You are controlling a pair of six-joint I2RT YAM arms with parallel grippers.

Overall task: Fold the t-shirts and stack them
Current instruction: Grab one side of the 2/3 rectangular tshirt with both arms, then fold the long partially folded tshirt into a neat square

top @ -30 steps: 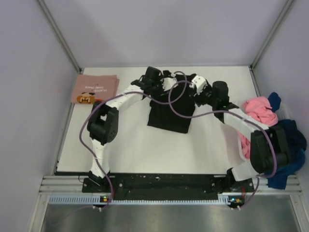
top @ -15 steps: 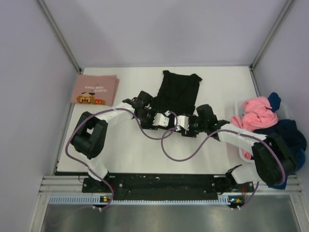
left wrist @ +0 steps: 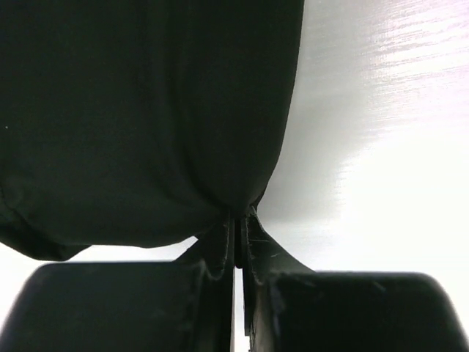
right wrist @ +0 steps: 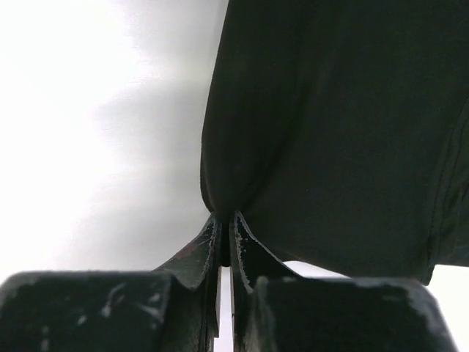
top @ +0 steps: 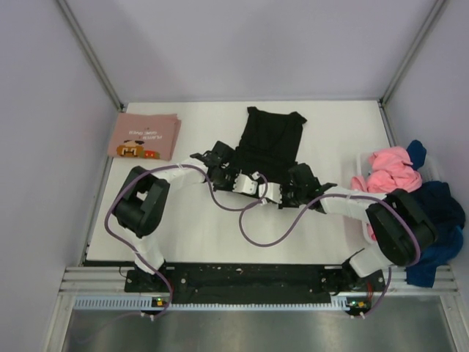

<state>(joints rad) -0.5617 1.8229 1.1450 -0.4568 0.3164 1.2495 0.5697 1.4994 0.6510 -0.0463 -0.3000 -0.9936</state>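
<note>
A black t-shirt (top: 271, 139) lies flat on the white table (top: 190, 220), stretched from the back toward the middle. My left gripper (top: 236, 174) and right gripper (top: 292, 183) sit side by side at its near edge. In the left wrist view the left gripper (left wrist: 238, 220) is shut on a pinch of the black cloth (left wrist: 146, 110). The right wrist view shows the same: the right gripper (right wrist: 226, 220) is shut on the black cloth (right wrist: 337, 132). A folded pink t-shirt with a cartoon print (top: 144, 136) lies at the back left.
A heap of loose t-shirts sits in a white bin at the right edge, a pink one (top: 396, 170) on top and navy and blue ones (top: 440, 209) beside it. Purple cables loop from both arms over the table. Grey walls enclose the back and sides.
Both arms came back from the shirt's far end to its near edge, and the shirt now lies stretched out long. Both grippers went from open to shut on the near hem.
</note>
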